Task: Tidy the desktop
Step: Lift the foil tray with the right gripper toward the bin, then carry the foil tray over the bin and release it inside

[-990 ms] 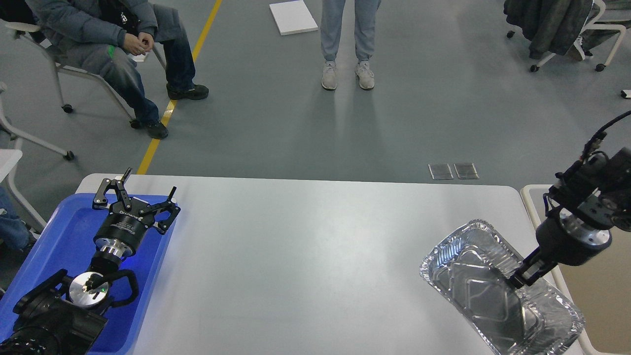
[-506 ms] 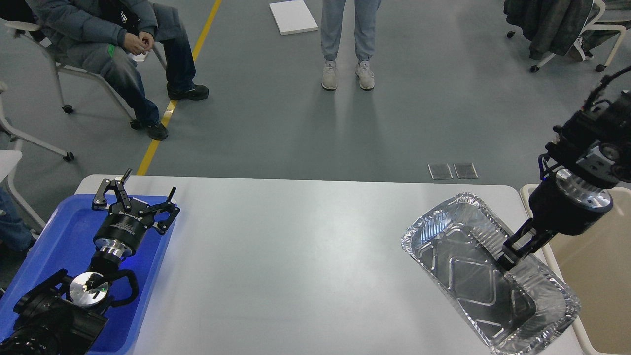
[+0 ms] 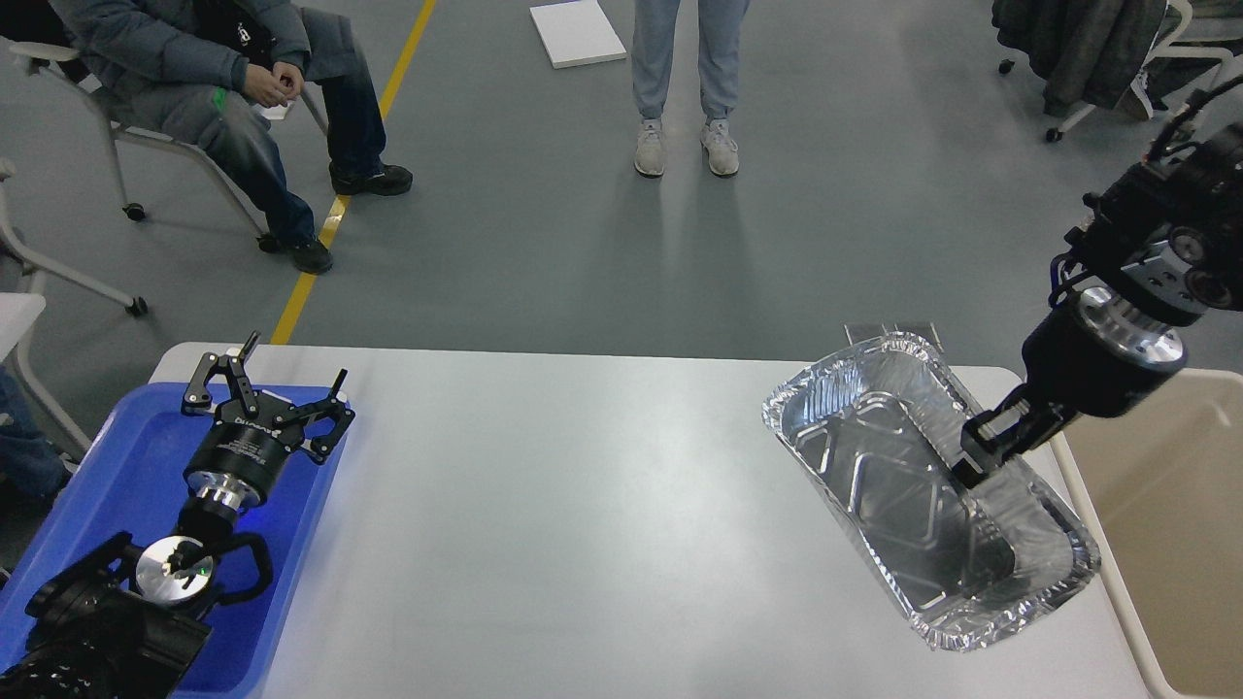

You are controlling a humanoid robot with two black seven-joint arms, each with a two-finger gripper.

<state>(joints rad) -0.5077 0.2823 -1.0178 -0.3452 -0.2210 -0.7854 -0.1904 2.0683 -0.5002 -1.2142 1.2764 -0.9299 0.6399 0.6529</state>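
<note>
The bench (image 3: pixel 583 505), a broad pale grey-white top with rounded corners, fills the lower part of the head view, its long axis running left to right across the picture and its far edge facing the floor where two people wait. Its middle is bare; a blue tray (image 3: pixel 117 466) sits on its left end, and a beige bin (image 3: pixel 1165 524) stands just beside its right end. The step in hand looks like the removal of the foil pan (image 3: pixel 913 485), which hangs tilted above the right part of the bench, its long axis slanting from the far left down toward the near right and its hollow side turned up and toward the camera. The right hand (image 3: pixel 986 447) is pinched onto the pan's right rim, one finger inside and one outside, and carries it clear of the surface. The next move probably calls for swinging the pan rightward over the bin and keeping a steady hold, since thin foil can buckle or slip at a single-edge grip, then letting go once it is over the opening. The left hand (image 3: pixel 267 383) hovers over the blue tray with its fingers spread wide, holding nothing.
</note>
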